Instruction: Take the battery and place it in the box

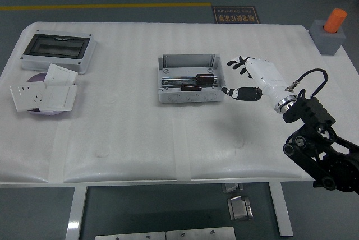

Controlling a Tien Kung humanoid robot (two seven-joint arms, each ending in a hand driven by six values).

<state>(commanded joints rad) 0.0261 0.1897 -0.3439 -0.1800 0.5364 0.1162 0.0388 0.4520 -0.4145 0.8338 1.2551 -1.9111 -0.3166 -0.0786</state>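
The battery looks like the dark cylindrical piece lying on its side in the right part of the grey box at the centre of the frame, beside a slim metal rod and a dark reddish strip — though at this size I cannot be sure which of those dark parts is the battery, and no separate battery shows anywhere on the worktop. By that reading the task's thing already sits in the box. The right robot hand, white-backed with black fingers, hovers just right of the box's right wall with the fingers spread and nothing held; the thumb side reaches toward the box's lower right corner without clearly touching it. The chief risk from here is the open hand brushing the box rim on any sideways or downward move, which could shove the light box across the padded worktop or jostle its contents; a reach into the box could also catch the rod instead of the cylinder. Further out, at the upper left of the frame, a grey enclosure with a dark window lies flat, with white socket plates below it. At the upper right an orange cylinder stands on a grey block. The left arm is nowhere in view.
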